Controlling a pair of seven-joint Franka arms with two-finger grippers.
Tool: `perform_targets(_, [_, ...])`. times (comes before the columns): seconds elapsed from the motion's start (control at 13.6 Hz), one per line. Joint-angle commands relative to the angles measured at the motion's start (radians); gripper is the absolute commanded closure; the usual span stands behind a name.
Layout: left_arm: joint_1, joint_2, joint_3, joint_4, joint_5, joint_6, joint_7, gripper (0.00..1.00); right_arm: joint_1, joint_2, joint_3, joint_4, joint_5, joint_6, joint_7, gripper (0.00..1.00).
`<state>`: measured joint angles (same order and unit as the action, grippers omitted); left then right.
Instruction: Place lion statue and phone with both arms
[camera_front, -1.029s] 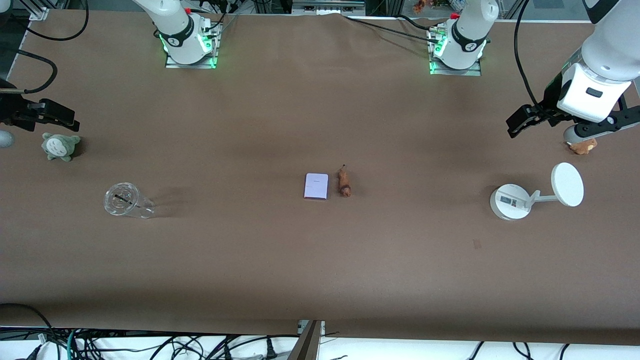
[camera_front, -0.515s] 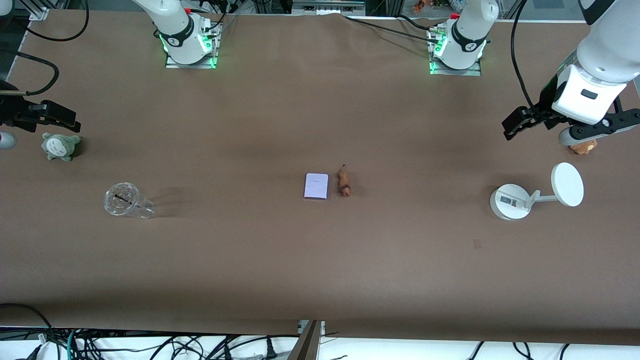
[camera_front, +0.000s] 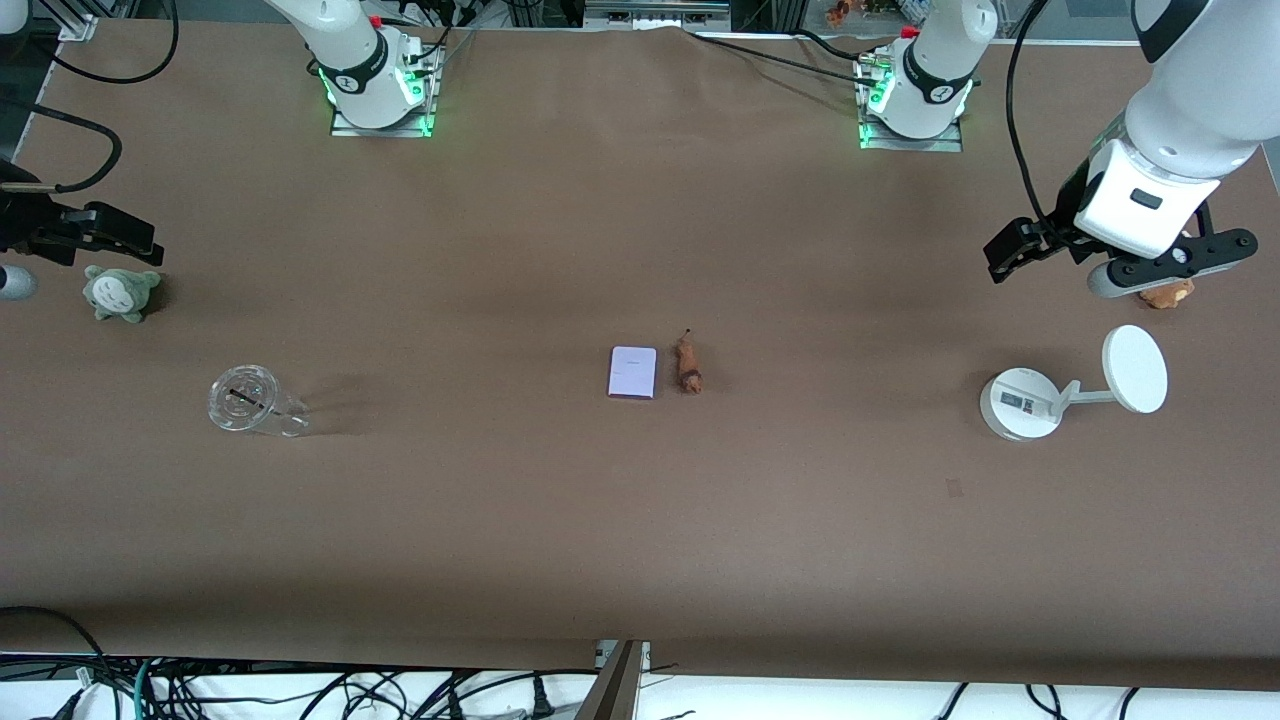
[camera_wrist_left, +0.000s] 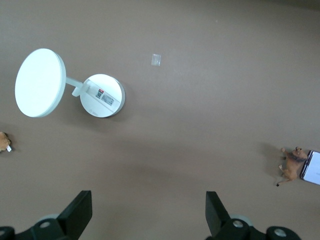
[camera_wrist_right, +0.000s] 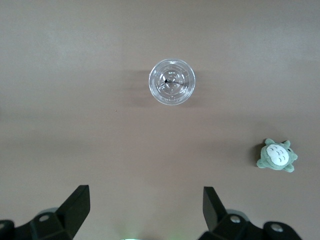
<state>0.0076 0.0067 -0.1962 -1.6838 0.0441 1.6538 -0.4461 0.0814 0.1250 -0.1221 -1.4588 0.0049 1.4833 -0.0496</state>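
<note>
Front view shows the phone (camera_front: 632, 373) lying flat in the middle of the table (camera_front: 640, 520), with the lion statue (camera_front: 688, 364) just beside it, toward the left arm's end. Left gripper (camera_wrist_left: 149, 216) hangs wide open, holding nothing, near the white stand (camera_front: 1020, 403). Right gripper (camera_wrist_right: 145, 210) hangs wide open near the green plush toy (camera_front: 119, 292).

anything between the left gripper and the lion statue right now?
Nothing visible. The left gripper, open, is up over the left arm's end of the table; the lion statue lies mid-table beside the phone. Bare table between them; the white stand sits nearer the front camera, off that line.
</note>
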Motion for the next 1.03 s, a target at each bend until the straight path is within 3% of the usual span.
perform_targets(0.0, [-0.005, 0.042, -0.005, 0.030, -0.009, -0.071, 0.000, 0.00, -0.005, 0.011, 0.006, -0.005, 0.001, 0.011, 0.010, 0.00])
perform_targets(0.37, [-0.014, 0.111, -0.032, 0.038, 0.029, -0.060, 0.003, 0.00, 0.009, 0.056, 0.012, -0.002, 0.018, 0.029, 0.001, 0.00])
perform_targets(0.74, [-0.118, 0.281, -0.035, 0.090, 0.002, -0.057, -0.014, 0.00, 0.093, 0.117, 0.018, 0.008, 0.064, 0.090, 0.014, 0.00])
perform_targets(0.96, [-0.236, 0.369, -0.035, 0.090, -0.015, 0.091, -0.107, 0.00, 0.103, 0.157, 0.036, 0.012, 0.076, 0.129, 0.002, 0.00])
